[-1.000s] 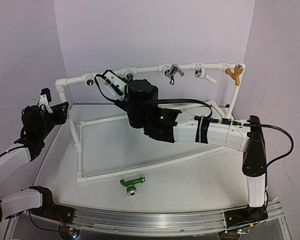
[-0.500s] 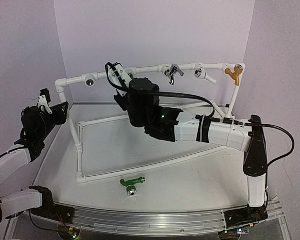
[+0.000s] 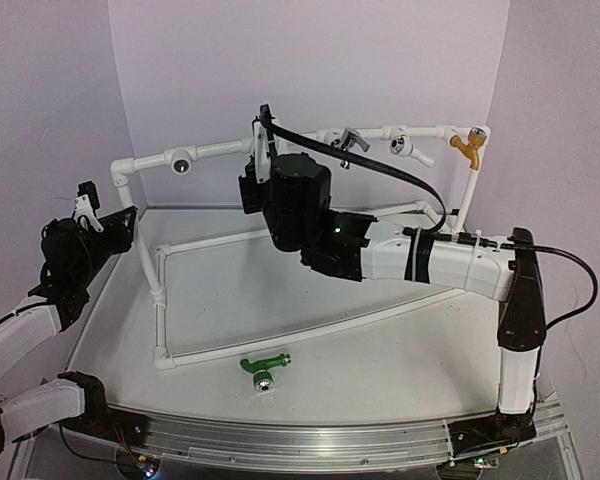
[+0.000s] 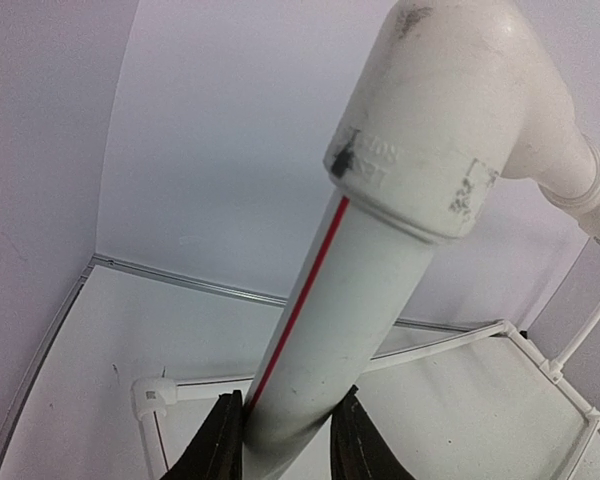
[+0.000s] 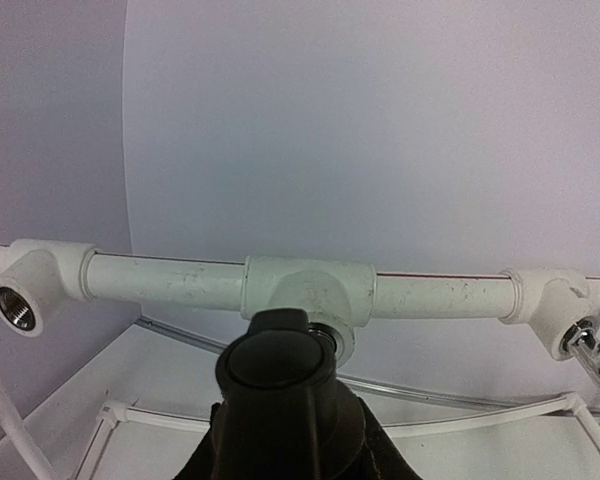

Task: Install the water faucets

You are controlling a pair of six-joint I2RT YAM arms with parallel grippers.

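Top view: the green faucet [image 3: 263, 366] lies near the front edge of the counter [image 3: 400, 360], untouched. The right pincer [image 3: 260, 140] is up at the top rail [image 3: 215, 150].

Left wrist: the left pincer [image 4: 285, 445] is clamped narrowly round the upright pipe [image 4: 320, 330], bracing it.

Right wrist: the right pincer [image 5: 290, 462] is closed on the dark faucet [image 5: 278, 375], its end at the tee fitting [image 5: 305, 285]. My call: keep the faucet square to that fitting and twist gently.

- The left arm [image 3: 25, 330] is bending upward, and the left gripper [image 4: 288, 445] is clamping an upright white pipe [image 4: 380, 250] between its fingers.
- The right arm [image 3: 440, 265] is stretching forward, and the right gripper [image 5: 285, 435] is pinching the dark faucet [image 5: 277, 365] between its fingers.
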